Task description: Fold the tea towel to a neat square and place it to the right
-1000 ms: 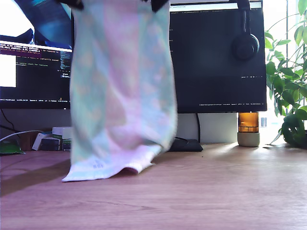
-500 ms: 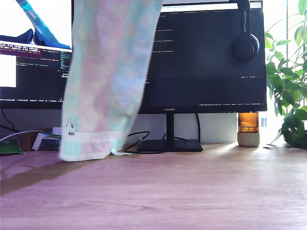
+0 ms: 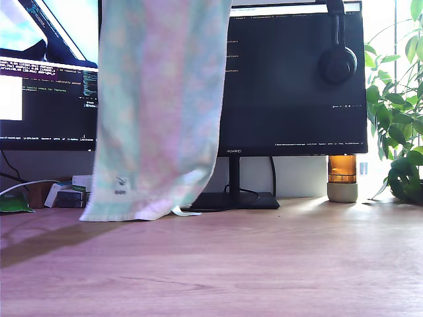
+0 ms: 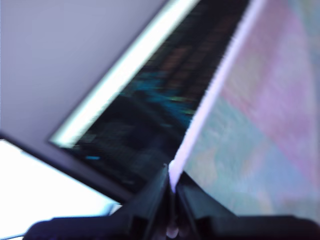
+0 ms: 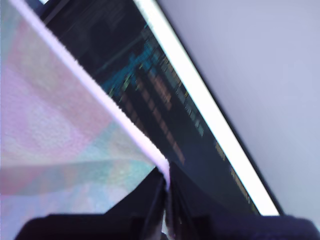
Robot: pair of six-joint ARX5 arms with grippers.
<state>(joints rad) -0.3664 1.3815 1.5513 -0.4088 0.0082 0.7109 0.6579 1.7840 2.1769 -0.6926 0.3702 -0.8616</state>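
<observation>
The tea towel (image 3: 158,112), white with pale pink and mint bands, hangs full length in front of the monitors at the exterior view's left of centre. Its bottom hem rests near the wooden desk (image 3: 264,264). Both grippers are above the exterior view's top edge and do not show there. In the first wrist view my first gripper (image 4: 171,184) is shut on a top edge of the tea towel (image 4: 260,125). In the second wrist view my second gripper (image 5: 165,182) is shut on the other top corner of the tea towel (image 5: 60,135).
Two monitors (image 3: 297,79) stand behind, with black headphones (image 3: 338,59) hung on one. An amber jar (image 3: 342,177) and a leafy plant (image 3: 400,112) are at the exterior view's right. Small boxes and cables (image 3: 66,191) lie at its left.
The towel has been lifted off the desk over the last second. Its lower end swung toward the exterior view's left, then back, and now hangs straighter.
</observation>
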